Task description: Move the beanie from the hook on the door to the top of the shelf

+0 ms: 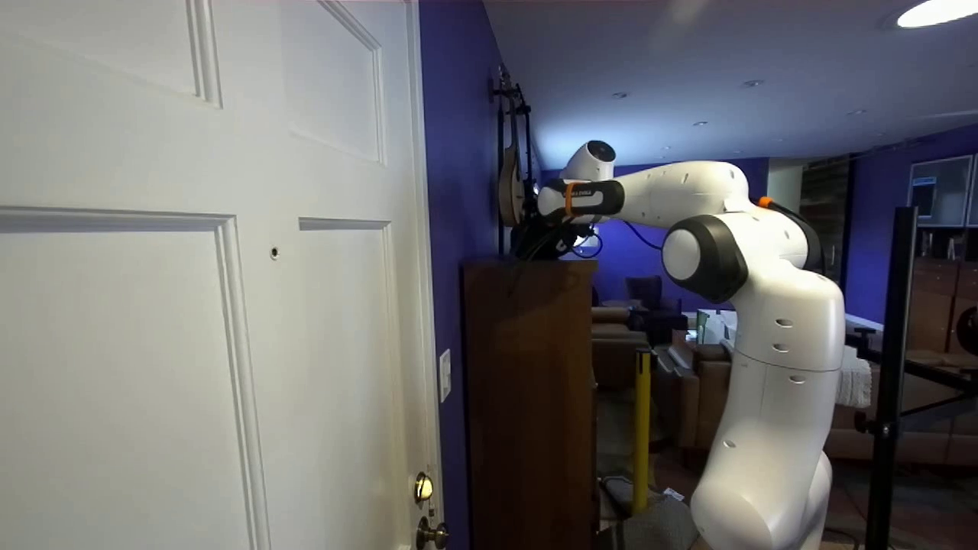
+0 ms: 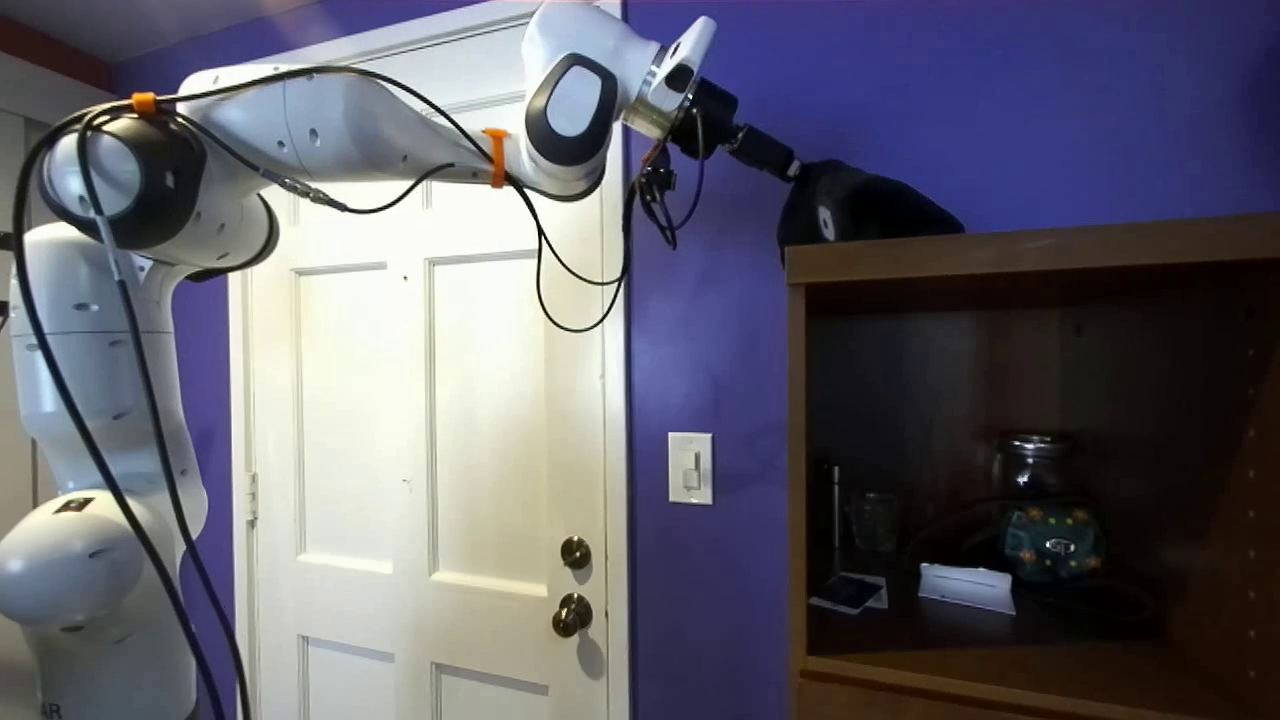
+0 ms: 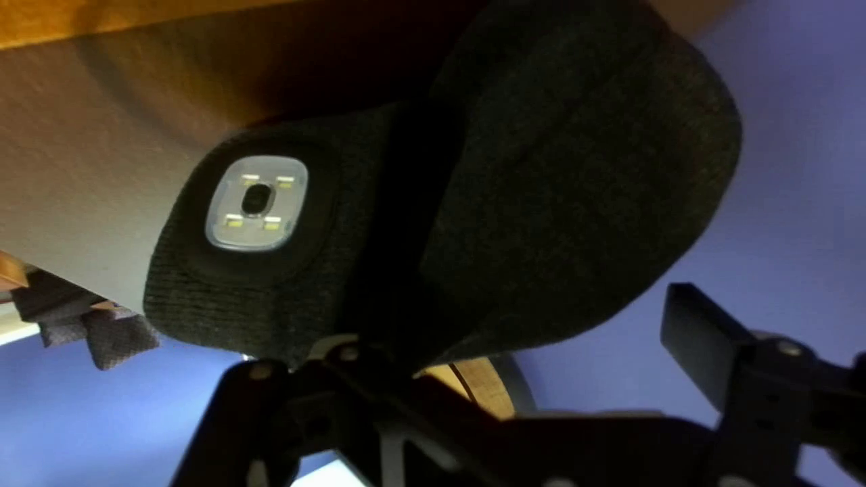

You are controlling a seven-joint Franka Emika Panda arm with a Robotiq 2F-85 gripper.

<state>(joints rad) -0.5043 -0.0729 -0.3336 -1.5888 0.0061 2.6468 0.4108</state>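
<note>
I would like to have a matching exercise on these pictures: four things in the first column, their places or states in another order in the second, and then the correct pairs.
1. beanie
2. light switch
3. floral purse
4. gripper

A. on the purple wall
B. open, seen in the wrist view
C. on top of the shelf
D. inside the shelf

Pairs: 1-C; 2-A; 3-D; 4-B

Purple wall [image 1: 458, 176], twelve o'clock in an exterior view; lit ceiling light [image 1: 938, 11], two; dark armchair [image 1: 646, 292], three; brown sofa [image 1: 694, 405], four.
</note>
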